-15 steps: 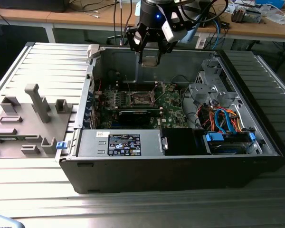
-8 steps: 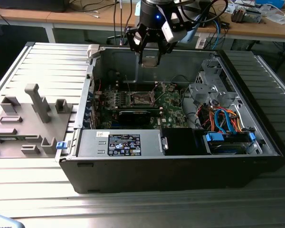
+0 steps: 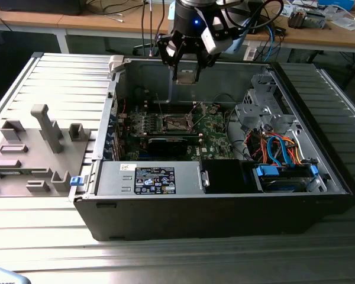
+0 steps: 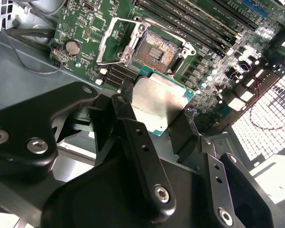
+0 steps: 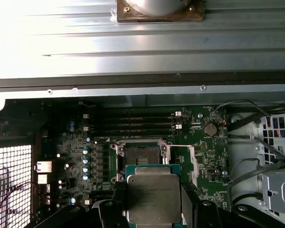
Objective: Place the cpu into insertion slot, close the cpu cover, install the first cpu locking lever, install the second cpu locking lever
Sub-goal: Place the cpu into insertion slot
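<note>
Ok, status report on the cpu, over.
Gripper shut on cpu, above the motherboard. Empty insertion slot. Open cpu cover, nothing in the way.

cpu (image 4: 159, 102) edges behind fingers (image 4: 137, 142), slot (image 5: 142, 154) perhaps part-hidden

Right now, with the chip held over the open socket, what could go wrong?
The gripper pinches the cpu only by its edges above the insertion slot; it could slip or land skewed on the exposed contacts. The open cpu cover sits beside the slot, where a finger might catch it.
</note>
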Action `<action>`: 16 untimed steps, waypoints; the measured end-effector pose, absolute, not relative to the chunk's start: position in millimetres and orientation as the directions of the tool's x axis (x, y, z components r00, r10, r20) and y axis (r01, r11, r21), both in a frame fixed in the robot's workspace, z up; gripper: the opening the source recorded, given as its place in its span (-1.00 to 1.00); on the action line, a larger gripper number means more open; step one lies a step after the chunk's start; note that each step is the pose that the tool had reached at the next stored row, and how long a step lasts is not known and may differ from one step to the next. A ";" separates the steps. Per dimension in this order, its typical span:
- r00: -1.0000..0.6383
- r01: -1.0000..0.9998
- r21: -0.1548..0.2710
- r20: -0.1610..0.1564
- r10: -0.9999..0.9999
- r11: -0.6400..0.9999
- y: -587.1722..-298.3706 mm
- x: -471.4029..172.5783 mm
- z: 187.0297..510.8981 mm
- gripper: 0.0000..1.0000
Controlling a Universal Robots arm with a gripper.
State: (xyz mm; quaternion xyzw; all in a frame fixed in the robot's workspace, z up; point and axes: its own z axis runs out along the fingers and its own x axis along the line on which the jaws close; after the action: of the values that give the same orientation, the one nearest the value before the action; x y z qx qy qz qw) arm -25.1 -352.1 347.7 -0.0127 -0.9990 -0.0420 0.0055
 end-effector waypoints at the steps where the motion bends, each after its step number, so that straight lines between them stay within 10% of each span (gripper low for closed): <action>1: -1.000 0.026 0.084 0.012 0.025 0.996 -352.1 -25.1 347.5 0.09; 16: -1.000 0.026 0.084 0.012 0.025 0.996 -352.1 -25.3 344.6 0.09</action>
State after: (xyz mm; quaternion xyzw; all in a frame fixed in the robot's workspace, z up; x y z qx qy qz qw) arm -25.3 -352.1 344.6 -0.0127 -0.9990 -0.0420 0.0055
